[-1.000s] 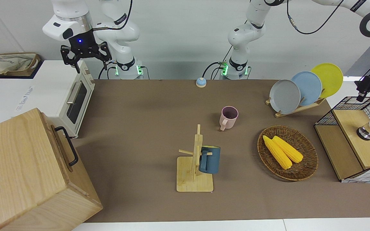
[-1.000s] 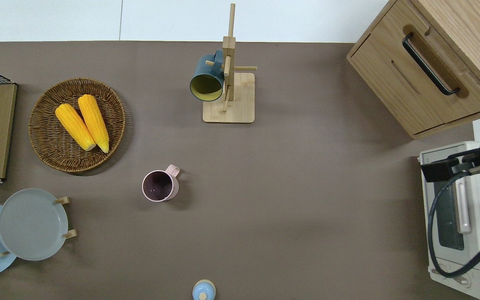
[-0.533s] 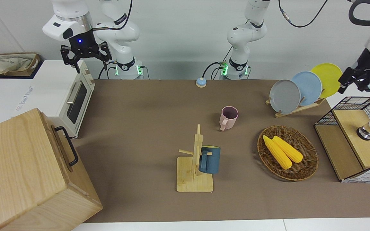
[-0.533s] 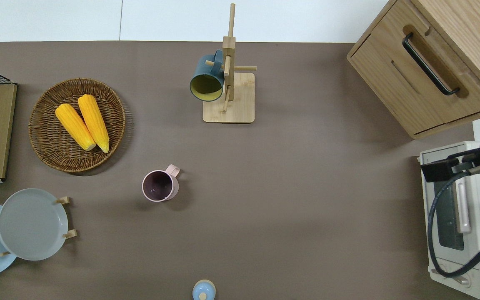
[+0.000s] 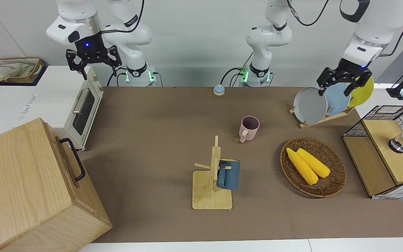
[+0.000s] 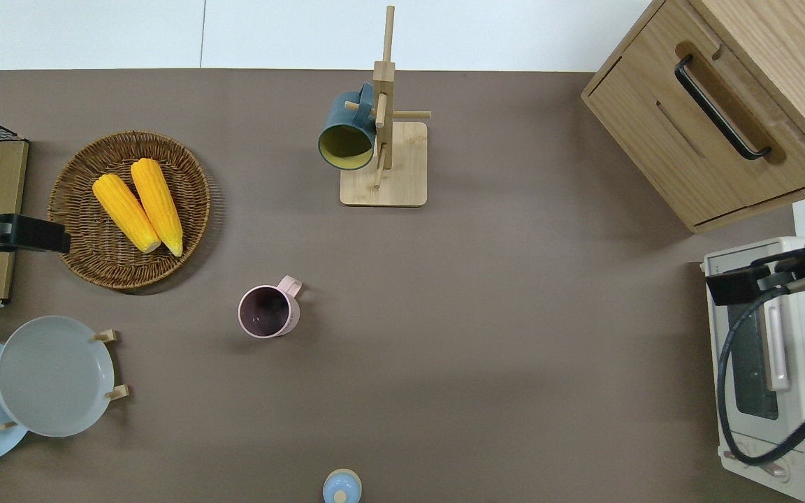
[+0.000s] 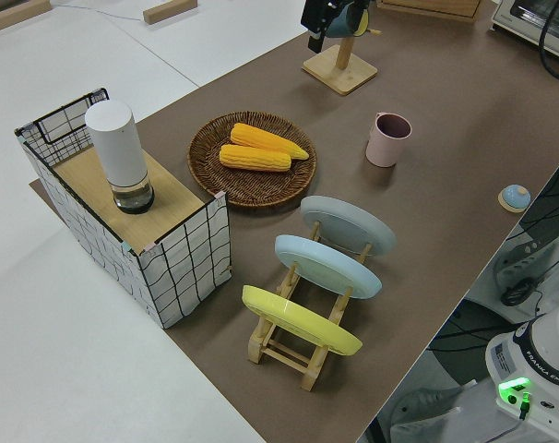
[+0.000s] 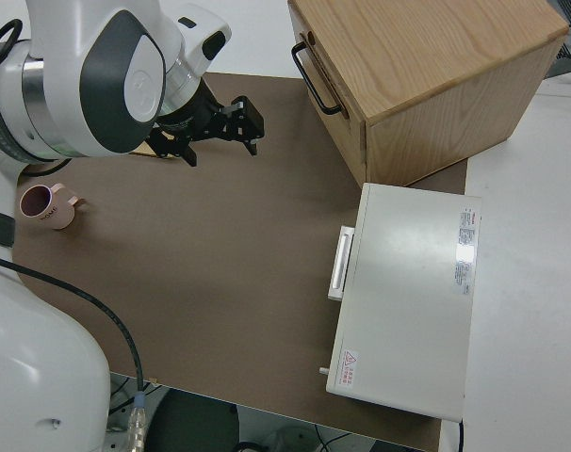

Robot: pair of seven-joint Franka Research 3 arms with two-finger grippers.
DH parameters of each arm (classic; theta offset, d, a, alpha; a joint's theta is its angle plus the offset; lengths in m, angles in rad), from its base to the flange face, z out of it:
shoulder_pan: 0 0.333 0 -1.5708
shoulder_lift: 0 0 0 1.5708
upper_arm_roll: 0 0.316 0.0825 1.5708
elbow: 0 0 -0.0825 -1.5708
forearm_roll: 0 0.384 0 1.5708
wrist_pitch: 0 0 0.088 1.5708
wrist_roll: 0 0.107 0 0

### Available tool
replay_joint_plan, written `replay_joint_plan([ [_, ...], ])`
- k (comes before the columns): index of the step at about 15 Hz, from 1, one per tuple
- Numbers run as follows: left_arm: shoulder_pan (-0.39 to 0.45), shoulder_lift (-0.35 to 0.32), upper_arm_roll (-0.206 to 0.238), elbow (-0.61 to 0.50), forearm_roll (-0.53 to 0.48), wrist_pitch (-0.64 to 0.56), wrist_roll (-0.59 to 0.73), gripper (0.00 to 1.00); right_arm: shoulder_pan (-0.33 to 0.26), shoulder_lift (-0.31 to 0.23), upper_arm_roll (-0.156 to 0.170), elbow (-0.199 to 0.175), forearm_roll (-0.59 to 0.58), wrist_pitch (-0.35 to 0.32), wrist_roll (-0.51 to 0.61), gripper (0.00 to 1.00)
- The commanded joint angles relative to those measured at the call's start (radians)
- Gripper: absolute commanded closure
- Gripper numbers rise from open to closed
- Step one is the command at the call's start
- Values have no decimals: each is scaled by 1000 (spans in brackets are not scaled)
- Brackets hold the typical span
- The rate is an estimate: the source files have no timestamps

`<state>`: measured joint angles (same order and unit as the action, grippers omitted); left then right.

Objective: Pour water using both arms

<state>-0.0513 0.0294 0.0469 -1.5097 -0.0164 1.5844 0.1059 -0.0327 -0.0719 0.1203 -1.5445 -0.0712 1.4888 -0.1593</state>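
My left gripper (image 5: 340, 82) hangs in the air with its fingers spread wide and nothing between them, over the rim of the wicker basket (image 5: 334, 185) on the side toward the wire crate (image 7: 183, 254). My right arm is parked, the right gripper (image 5: 93, 63) likewise spread and empty. The basket holds two corn cobs (image 5: 308, 165) lying side by side. The pink mug (image 5: 249, 128) stands upright near mid-table, empty. A blue mug (image 5: 228, 174) hangs on the wooden rack (image 5: 211, 196). A white bottle (image 7: 120, 157) stands on the crate's wooden lid.
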Motion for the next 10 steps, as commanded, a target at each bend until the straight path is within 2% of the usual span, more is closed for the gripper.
replay_joint_plan([
  [1, -61, -8, 4, -1, 15, -36, -60, 2, -3, -5, 1, -5, 1, -10, -17, 9],
  [10, -62, -5, 16, -1, 12, -64, -54, 2, -3, -5, 1, -5, 1, -10, -17, 9],
])
